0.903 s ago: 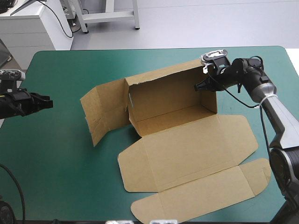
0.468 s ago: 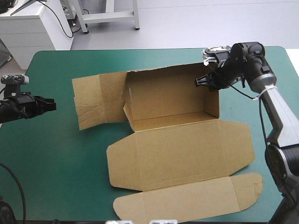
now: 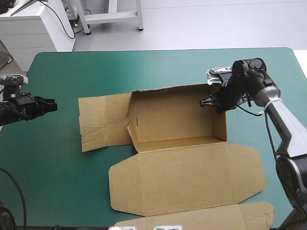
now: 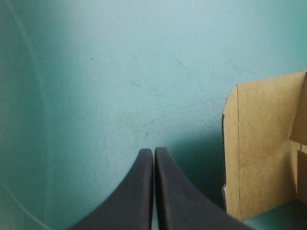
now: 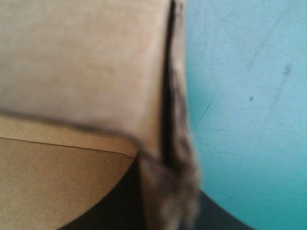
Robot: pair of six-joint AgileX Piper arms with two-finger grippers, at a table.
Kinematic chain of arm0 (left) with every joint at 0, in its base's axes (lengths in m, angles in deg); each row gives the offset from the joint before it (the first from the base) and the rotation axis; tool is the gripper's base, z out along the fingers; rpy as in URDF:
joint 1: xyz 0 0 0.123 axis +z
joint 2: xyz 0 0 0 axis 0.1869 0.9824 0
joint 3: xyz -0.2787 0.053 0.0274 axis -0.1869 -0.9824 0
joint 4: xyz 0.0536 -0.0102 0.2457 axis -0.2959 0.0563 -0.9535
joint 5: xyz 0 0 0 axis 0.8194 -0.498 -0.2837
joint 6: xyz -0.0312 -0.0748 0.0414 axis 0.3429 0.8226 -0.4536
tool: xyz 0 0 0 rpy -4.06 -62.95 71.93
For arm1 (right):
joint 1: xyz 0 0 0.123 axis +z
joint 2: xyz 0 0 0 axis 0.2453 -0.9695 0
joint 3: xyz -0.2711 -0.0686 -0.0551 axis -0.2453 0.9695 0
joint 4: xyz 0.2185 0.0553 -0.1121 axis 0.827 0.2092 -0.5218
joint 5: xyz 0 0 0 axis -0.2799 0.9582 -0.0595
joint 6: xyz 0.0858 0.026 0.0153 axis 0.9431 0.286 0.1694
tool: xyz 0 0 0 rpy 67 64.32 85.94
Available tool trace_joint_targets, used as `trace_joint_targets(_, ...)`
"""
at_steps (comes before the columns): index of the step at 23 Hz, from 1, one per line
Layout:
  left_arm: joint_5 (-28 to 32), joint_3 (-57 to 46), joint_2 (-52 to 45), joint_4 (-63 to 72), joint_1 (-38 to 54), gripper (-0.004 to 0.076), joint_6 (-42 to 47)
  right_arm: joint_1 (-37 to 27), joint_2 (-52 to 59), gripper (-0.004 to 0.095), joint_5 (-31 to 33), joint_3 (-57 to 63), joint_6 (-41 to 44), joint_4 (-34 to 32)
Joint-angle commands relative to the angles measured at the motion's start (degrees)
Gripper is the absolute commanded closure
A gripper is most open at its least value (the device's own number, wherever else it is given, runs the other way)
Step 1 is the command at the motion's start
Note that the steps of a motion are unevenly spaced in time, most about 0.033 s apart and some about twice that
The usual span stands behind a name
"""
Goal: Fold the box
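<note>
Close up, one wall of a brown cardboard box (image 5: 86, 62) fills most of the scene. Its blurred upright edge sits pinched between two black fingers (image 5: 122, 207). Bare teal-green surface (image 5: 249, 86) lies beside that edge.

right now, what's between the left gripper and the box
Nothing but bare teal-green cover, from the left gripper to the box; the high view shows it.

box (image 3: 182, 165): brown board, matt, creased, fibrous cut edges | table (image 3: 62, 177) cover: teal-green, smooth, faintly scratched | left claw (image 4: 154, 152): black, matt
</note>
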Motion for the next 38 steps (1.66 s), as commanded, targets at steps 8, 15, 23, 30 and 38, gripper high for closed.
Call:
trace_joint_targets(8,-0.24,1.29,-1.85,3.35,-0.08,0.0731,0.08,-0.21,-8.94,0.0917,-3.09,-13.95,5.04,-0.79)
trace_joint_targets(15,-0.70,1.29,-1.85,3.35,-0.08,0.0731,0.08,-0.44,-11.28,0.0774,-5.38,-19.31,5.04,-0.71)
trace_joint_targets(23,-0.70,1.29,-1.85,3.35,-0.08,0.0731,0.08,-0.44,-11.27,0.0246,-4.81,-19.97,8.05,-5.16)
trace_joint_targets(30,-0.70,1.29,-1.85,3.35,-0.08,0.0731,0.08,-0.44,-9.81,0.0229,1.01,-22.81,8.31,-5.51)
trace_joint_targets(38,-0.85,1.29,-1.85,4.70,-0.08,0.0731,-0.35,-0.22,-12.77,0.0230,1.01,-22.81,7.43,-3.88)
